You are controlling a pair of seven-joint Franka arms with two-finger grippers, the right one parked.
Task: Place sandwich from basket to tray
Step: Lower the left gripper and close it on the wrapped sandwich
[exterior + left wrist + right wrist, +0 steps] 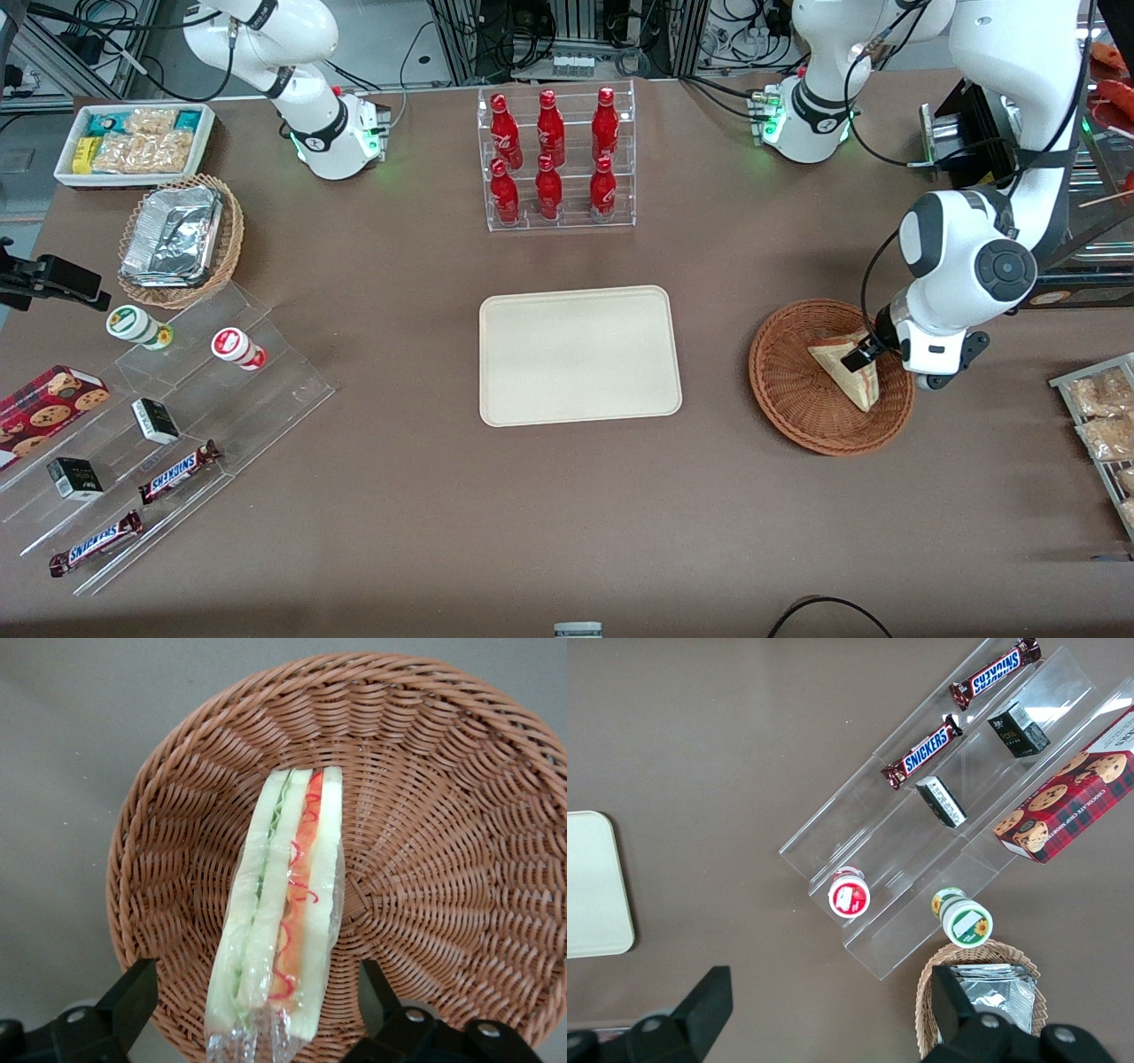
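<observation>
Sandwich (283, 904) in basket (443, 815), tool (257, 1010) astride.

It was a robotics lab staged as a snack shop: a brown surface (399, 496) carried a clear rack of red bottles (556, 159), stepped acrylic shelves (177, 425) of chocolate bars, and behind it stood metal framing and tangled cables (523, 35).

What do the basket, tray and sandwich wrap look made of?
Basket: woven reddish-brown wicker, visible strands. Tray: probably plastic, smooth matte cream with a moulded rim. Sandwich wrap: clear glossy film, crinkled at its end. The open claw straddles the sandwich above the basket.
</observation>
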